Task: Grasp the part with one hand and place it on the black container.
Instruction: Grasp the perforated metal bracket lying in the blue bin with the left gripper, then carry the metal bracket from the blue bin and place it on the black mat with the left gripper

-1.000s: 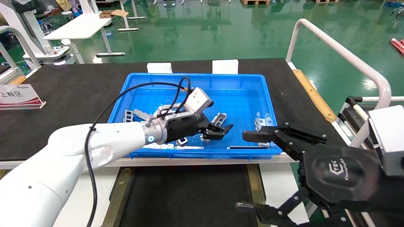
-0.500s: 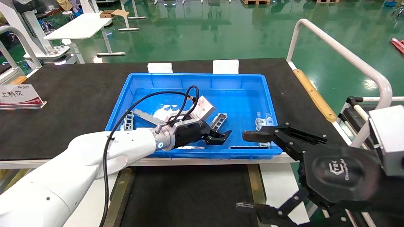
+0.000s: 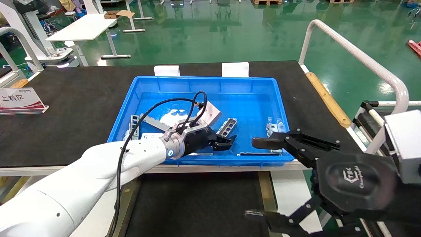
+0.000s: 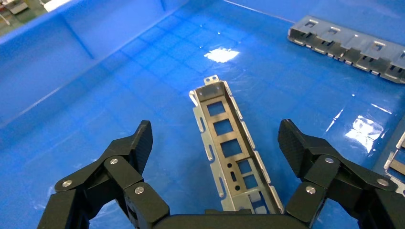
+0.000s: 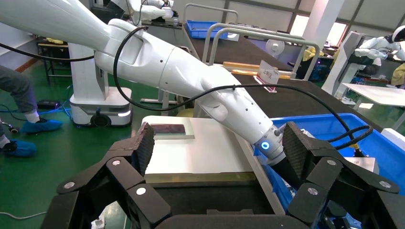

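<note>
The part, a slim silver bracket with rectangular cut-outs, lies flat on the floor of the blue bin. In the left wrist view the part runs lengthwise between the fingers. My left gripper is open and low over the part's near end. In its own view the left gripper has one finger on each side, neither touching the part. The black container lies in front of the bin, with brass strips along its sides. My right gripper hangs open and empty over the container's right side.
The blue bin holds other metal pieces: a bracket at the right, one at the left and a whitish plate. A white rail stands at the right. A sign sits far left.
My left gripper has come down and drawn back a little toward the bin's front wall, settling open around the part's near end. The right arm has not moved.
</note>
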{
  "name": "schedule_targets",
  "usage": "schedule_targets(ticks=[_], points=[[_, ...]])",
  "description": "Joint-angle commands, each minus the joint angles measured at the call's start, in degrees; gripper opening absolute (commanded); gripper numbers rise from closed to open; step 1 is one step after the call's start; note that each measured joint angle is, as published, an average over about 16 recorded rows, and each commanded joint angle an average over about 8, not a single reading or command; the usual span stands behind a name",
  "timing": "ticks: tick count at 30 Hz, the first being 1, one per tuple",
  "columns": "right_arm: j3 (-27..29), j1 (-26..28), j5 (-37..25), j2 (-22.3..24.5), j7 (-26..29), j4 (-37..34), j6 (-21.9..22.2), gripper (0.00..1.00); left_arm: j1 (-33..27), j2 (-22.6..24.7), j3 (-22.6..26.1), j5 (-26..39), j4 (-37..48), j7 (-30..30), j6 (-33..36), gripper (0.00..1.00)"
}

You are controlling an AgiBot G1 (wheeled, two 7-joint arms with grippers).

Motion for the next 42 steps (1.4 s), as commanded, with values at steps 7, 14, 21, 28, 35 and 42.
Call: schedule_targets(ticks=[7,14,21,28,35,42], points=[[-0.01,0.0,0.0,0.0,0.0,0.0,0.0,0.0,-0.3,-0.07,4.52,-3.24,-0.38,-1.58,-2.36,0.0],[-0.01,0.0,0.01,0.01,-0.01,0.0,0.01,0.0,-0.46,-0.1,7.16,-5.91,-0.43,-2.05,-3.6,0.0],[-0.02,0.01,0.01,0.01,-0.01,0.0,0.01,0.0,-0.77,-0.13,9.18,-8.27,-0.24,-2.04,-4.27,0.0],[-0.03,0.01,0.02,0.01,-0.01,0.0,0.01,0.0,-0.94,-0.14,10.75,-10.38,0.06,-1.74,-4.79,0.0],[-0.03,0.01,0.02,0.01,-0.02,0.0,0.01,0.0,-0.98,-0.15,11.77,-12.52,0.15,-1.34,-5.49,0.0],[-0.04,0.01,0.03,0.02,-0.02,0.0,0.02,0.0,-1.69,-0.25,11.01,-15.73,-0.44,-0.25,-5.25,0.0]])
